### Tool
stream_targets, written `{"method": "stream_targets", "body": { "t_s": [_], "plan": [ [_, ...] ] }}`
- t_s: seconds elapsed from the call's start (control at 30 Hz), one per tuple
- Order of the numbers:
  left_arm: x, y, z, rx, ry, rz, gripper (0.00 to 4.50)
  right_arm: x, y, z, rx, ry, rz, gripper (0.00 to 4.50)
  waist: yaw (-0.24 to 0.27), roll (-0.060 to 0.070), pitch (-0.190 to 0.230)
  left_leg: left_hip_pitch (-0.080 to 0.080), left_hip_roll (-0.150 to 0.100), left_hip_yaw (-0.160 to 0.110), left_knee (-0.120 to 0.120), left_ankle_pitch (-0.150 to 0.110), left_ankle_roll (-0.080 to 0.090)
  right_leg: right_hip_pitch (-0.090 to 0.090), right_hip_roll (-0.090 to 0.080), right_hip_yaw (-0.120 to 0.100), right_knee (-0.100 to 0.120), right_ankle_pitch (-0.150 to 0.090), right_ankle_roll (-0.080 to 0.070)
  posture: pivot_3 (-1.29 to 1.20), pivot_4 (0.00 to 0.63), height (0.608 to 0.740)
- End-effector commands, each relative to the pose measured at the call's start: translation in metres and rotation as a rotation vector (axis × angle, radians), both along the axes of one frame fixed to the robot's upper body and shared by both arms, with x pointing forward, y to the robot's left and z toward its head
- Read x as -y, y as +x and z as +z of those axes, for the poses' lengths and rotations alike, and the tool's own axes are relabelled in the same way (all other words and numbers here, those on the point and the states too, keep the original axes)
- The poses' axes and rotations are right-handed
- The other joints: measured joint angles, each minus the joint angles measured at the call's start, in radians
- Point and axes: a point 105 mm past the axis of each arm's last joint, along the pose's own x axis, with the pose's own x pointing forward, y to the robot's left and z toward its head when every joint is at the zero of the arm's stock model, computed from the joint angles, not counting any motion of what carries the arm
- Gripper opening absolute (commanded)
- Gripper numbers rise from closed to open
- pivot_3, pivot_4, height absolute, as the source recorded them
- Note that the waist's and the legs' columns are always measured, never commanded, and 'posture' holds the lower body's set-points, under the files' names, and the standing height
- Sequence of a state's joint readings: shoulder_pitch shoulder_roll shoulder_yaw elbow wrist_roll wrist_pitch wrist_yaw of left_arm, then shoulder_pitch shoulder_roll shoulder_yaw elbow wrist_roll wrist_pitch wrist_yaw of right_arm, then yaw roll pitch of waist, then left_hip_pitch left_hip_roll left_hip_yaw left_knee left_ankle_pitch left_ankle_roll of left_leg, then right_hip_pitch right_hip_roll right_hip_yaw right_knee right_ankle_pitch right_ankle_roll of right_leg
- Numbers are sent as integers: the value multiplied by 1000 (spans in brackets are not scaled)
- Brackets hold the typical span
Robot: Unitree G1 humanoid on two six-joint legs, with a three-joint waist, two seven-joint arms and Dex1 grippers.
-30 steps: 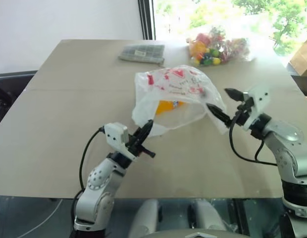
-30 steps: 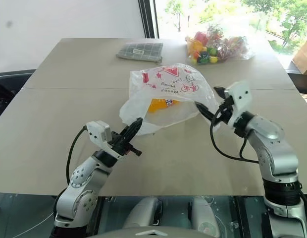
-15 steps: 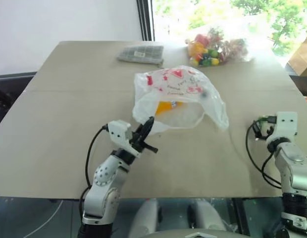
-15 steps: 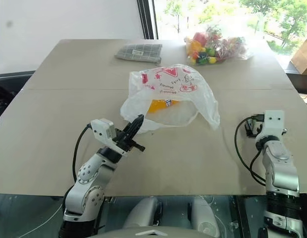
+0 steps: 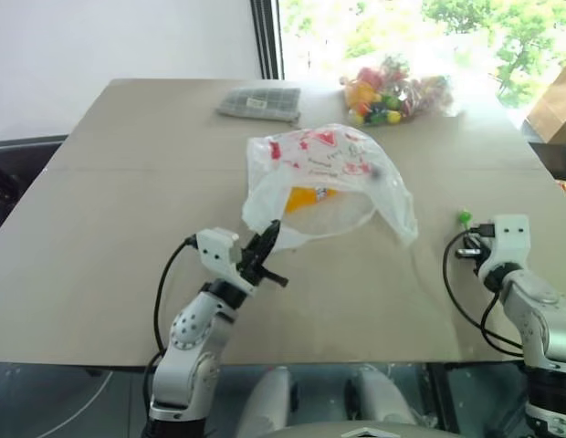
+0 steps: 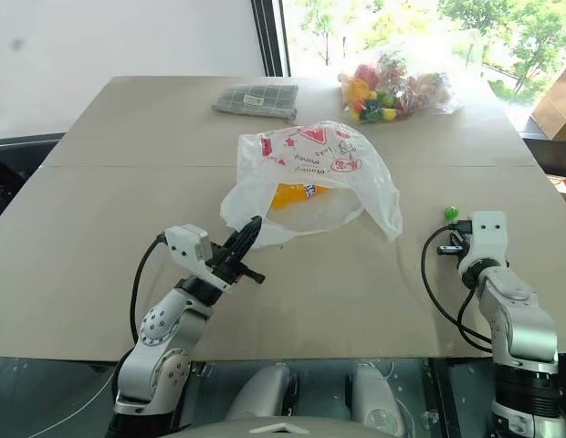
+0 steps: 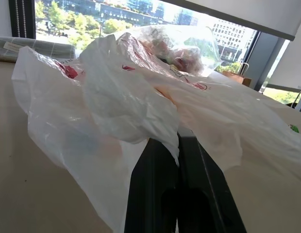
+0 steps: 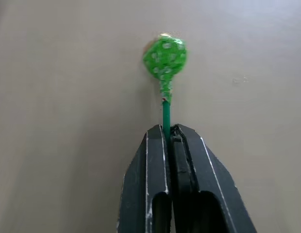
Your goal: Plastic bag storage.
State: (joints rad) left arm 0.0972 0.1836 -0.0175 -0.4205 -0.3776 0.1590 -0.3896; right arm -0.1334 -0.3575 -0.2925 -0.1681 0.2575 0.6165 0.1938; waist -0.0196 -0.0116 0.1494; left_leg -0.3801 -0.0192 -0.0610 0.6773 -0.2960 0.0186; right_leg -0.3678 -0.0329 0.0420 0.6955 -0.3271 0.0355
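The plastic bag [image 6: 310, 178] lay crumpled in the middle of the table [image 6: 82, 228], just ahead of the left gripper [image 6: 251, 228], with its red markings facing up and something orange [image 6: 290, 194] showing through the thin film. The left gripper had its two black fingers [image 7: 155, 189] pressed together on the near edge of the bag, and the film draped over their tips.

The right gripper [image 8: 169, 130] sat well off to the bag's right, near the table's front edge, apart from the bag. Its fingers were pinched on the thin green stick of a lollipop [image 8: 164, 56], whose green wrapped head stuck out just beyond the fingertips over bare tabletop.

Far beyond the left gripper, past the bag, a flat grey checked pouch [image 6: 256, 99] lay near the back edge of the table. A clear bag of colourful toys [image 6: 397, 87] sat far beyond the right gripper, by the window.
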Motion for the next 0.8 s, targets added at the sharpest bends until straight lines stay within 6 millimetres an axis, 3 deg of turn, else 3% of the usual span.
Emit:
{"method": "stream_targets", "body": {
  "t_s": [0.03,0.1,0.2,0.27,0.37,0.47,0.6,0.73,0.8],
  "plan": [
    [1,-3,9,41,-1,-13,0,-50,13,113,536,75,236,31,-13,7,4,-1,0,1,0,0,0,-1,0,1,1,0,0,0,150,740],
    [0,-3,8,41,2,-12,0,-101,1,129,568,135,514,31,-22,10,6,-1,0,2,0,0,0,-2,0,2,1,0,0,0,150,740],
    [-1,-2,8,41,4,-7,0,-155,-19,114,405,138,835,31,-14,6,4,-3,2,-2,-5,0,0,-3,2,-1,-1,0,0,0,150,740],
    [-1,-2,8,36,-4,4,0,-177,-37,95,270,86,1033,31,-6,6,4,-4,2,-4,-5,1,-2,-4,1,-3,-2,0,0,0,150,740],
    [0,-3,8,36,-7,5,0,-183,-44,63,93,14,1133,31,6,6,4,-11,-1,-3,-3,1,-2,-7,-2,-2,-7,0,0,0,150,740],
    [4,-4,9,43,-7,-2,0,-181,-27,34,-18,-142,1107,31,7,5,4,-15,-2,-3,3,1,-1,-9,-3,-3,-6,0,0,0,150,740],
    [6,-7,9,48,6,-11,0,-196,10,49,18,-8,939,31,0,5,5,-13,-1,-3,3,1,-2,-10,-1,-2,-1,0,1,0,150,740],
    [4,-8,8,48,12,-3,0,-213,25,58,0,58,885,31,3,5,5,-13,0,-4,3,1,-3,-11,0,-2,0,0,1,0,150,740],
    [4,-9,9,53,25,-4,0,-218,27,67,20,95,880,674,7,5,5,-15,-1,-4,3,1,-3,-12,-2,-2,-1,0,1,0,150,740]
  ]
}}
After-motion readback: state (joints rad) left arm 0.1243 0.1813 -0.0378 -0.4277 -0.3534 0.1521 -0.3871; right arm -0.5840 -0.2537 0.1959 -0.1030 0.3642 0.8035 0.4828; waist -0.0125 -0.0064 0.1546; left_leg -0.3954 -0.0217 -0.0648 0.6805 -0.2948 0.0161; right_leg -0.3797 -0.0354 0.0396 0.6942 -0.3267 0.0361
